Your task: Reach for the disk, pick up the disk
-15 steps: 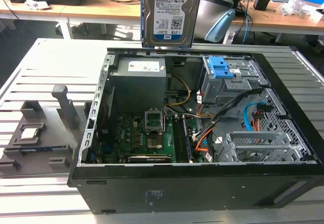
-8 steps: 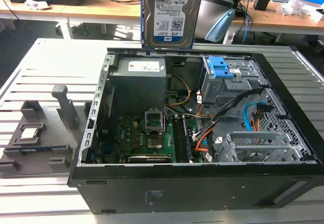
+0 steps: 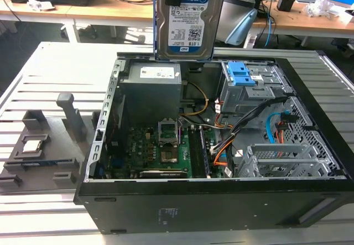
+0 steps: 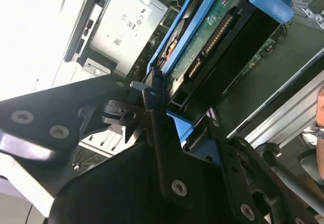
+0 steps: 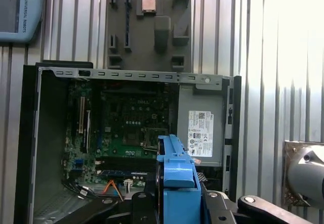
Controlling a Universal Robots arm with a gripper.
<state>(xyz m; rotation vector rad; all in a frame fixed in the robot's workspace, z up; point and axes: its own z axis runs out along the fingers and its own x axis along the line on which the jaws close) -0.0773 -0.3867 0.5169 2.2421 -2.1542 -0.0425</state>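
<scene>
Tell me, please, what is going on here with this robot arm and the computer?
The arm's gripper is shut on the disk, clamping its blue carrier frame. The disk hangs upright above the open computer case, clear of the grey drive cage and the power supply below. The pickup looks done.

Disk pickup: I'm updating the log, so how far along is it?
Done: the reach and the grasp. In hand: the gripper is shut on the disk, which hangs upright above the open computer case, clear of it. Left: nothing of the pickup appears undone.
</scene>
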